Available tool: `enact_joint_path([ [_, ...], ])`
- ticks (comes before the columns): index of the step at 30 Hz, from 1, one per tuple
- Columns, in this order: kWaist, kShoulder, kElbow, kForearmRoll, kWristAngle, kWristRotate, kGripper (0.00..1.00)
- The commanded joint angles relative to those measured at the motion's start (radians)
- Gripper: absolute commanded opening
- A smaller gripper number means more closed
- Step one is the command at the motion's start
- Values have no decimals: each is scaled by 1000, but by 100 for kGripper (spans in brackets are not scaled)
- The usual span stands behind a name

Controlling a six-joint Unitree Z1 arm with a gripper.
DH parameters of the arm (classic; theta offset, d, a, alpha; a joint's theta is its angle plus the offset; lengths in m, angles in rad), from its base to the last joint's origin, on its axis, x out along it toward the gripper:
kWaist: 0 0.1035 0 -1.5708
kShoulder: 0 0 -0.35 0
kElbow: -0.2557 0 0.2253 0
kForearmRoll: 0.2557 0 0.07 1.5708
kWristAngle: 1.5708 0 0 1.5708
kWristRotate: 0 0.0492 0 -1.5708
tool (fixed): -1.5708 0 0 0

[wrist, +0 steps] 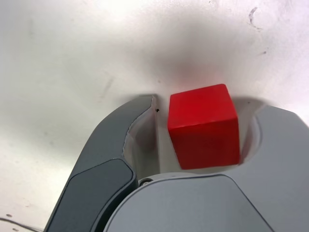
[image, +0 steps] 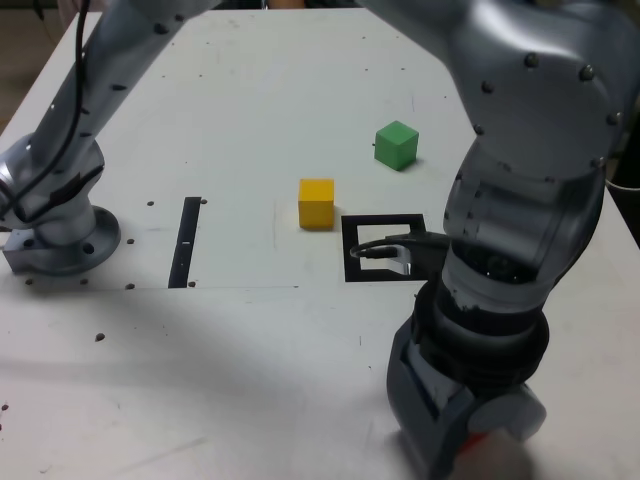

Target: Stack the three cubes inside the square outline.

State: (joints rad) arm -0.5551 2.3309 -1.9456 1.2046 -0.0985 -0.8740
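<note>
- Arm (image: 520, 150): base (image: 60, 235) at exterior view's left, links reach across the top of frame, then drop down at exterior view's right; wrist bulk sits low in the fg, nearest the camera.
- Gripper (wrist: 193, 130) points down at the white table (image: 250, 100); in exterior view it's mostly hidden by the wrist, only a sliver of red shows by its lower edge.
- Jaws, wrist view: partly open, one either side of the red cube (wrist: 203, 126). Light jaw looks up against one cube face; dark jaw has a visible gap to the other face. Not clamped on both sides – can't tell if it's actually gripped.
- Red cube: sits on the table betw the jaws, slightly skewed rel. to them, one corner twd the light jaw. Cube, so no long axis.
- Yellow cube (image: 316, 203): on table, just beside the square outline (image: 385, 247), on its exterior-view left, not touching. Edges roughly parallel to the outline.
- Green cube (image: 396, 145): farther back, well apart from the outline, rotated so a corner faces the camera.
- Square outline: no cube in it; part of its right side hidden by the arm.
- Black strip (image: 186, 241): lies betw base and yellow cube, long axis running away from camera.
</note>
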Motion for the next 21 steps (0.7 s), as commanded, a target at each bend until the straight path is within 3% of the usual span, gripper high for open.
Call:
enact_joint_path([
  [1,1,-1,18,-19,0,1,45],
  [14,1,-53,72,-47,54,26,28],
  [21,30,-142,72,58,73,159,28],
])
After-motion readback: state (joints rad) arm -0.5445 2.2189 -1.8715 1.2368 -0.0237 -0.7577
